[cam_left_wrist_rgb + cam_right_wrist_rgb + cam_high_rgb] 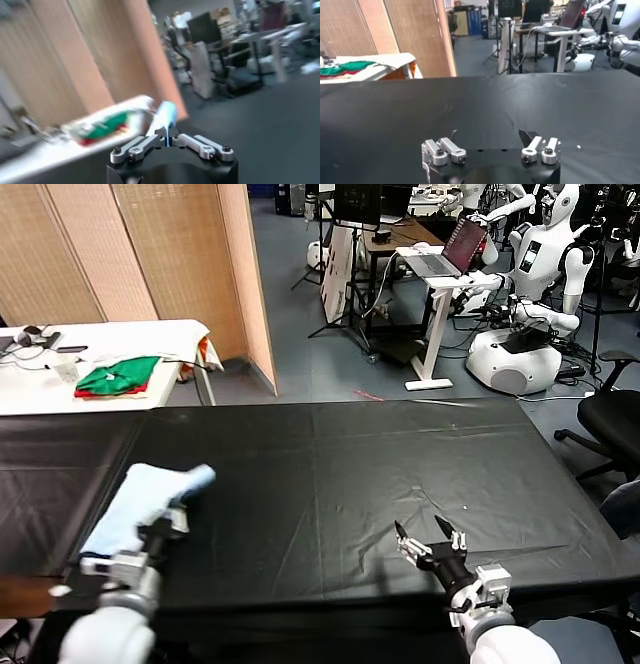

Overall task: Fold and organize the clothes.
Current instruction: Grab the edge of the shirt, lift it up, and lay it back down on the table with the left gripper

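The clothes, a pale sky-blue T-shirt (135,499), are held up in the air over the black table (330,474) near its front left. My left gripper (175,514) is at the shirt's right edge, shut on a pinch of the blue fabric. In the left wrist view the cloth (165,115) rises out from between the closed fingers of that gripper (167,137). My right gripper (430,542) hovers low over the bare table at the front right, open with nothing between its fingers. The right wrist view shows that gripper (489,137) with its jaws spread wide over black cloth.
A white table (150,336) at the back left carries folded green and red garments (118,376). A tan folding screen (150,254) stands behind it. Beyond the table's far edge are a laptop desk (440,269), a white humanoid robot (535,294) and a black chair (615,419).
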`<move>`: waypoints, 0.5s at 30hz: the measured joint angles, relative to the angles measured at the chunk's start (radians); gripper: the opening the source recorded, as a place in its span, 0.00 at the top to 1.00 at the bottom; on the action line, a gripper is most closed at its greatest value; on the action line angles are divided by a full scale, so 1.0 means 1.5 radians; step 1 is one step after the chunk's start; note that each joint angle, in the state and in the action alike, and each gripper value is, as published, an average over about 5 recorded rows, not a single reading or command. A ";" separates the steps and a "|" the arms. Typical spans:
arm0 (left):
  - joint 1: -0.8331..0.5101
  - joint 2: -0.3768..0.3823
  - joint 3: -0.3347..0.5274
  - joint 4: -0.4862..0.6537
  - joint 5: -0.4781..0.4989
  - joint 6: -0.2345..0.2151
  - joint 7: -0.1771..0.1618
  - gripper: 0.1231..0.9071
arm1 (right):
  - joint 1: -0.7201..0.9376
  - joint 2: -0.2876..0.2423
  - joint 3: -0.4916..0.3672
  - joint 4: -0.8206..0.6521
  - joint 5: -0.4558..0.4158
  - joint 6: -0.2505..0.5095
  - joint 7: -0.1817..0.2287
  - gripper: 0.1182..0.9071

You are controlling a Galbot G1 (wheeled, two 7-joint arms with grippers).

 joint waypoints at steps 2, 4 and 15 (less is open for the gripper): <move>-0.007 -0.030 0.039 0.011 0.005 -0.002 0.006 0.94 | 0.005 -0.005 0.001 0.000 0.031 -0.014 0.004 0.00; -0.011 -0.053 0.072 0.018 0.013 -0.011 0.017 0.93 | 0.014 -0.011 -0.002 -0.003 0.079 -0.038 0.012 0.00; -0.009 -0.063 0.117 -0.001 0.028 -0.100 0.058 0.16 | 0.110 -0.044 -0.113 -0.052 0.289 -0.105 0.063 0.00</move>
